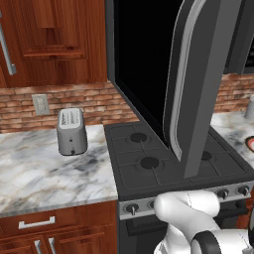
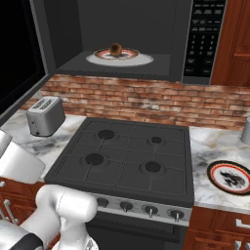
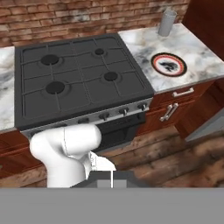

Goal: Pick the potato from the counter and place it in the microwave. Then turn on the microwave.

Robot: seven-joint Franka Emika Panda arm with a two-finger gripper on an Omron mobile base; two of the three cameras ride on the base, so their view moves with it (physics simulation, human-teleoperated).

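Brown and round, the potato [image 2: 115, 49] sits on a plate [image 2: 120, 56] inside the microwave [image 2: 161, 29], up above the stove [image 2: 127, 158]. It rests in the middle of the plate, so it should not roll off. That part of the job looks done.

The microwave door [image 1: 193, 89] hangs wide open and sticks out over the stove. Its long silver handle [image 1: 182, 84] runs down the edge of the door. I think the door has to be pushed shut before the microwave can run.

The button panel [image 2: 202, 36] is on the right side of the microwave, next to the open space. The start button should be there, but the buttons are too small to tell apart.

The gripper [image 3: 111, 178] looks down at the stove and the wood floor from high up. Its two tips are pressed together with nothing between them. Closed tips make a good pointy end for pushing a door or a button.

On the marble counter [image 1: 44, 173] to the left of the stove stands a small silver toaster [image 1: 71, 131], near the brick wall. On the counter to the right lies another plate with a dark picture [image 3: 169, 64], with nothing on it. A grey cup [image 3: 166, 22] stands just behind it.

Next, I think the arm must swing around the door, push it closed, then press start. It must take care not to bump the door the wrong way.
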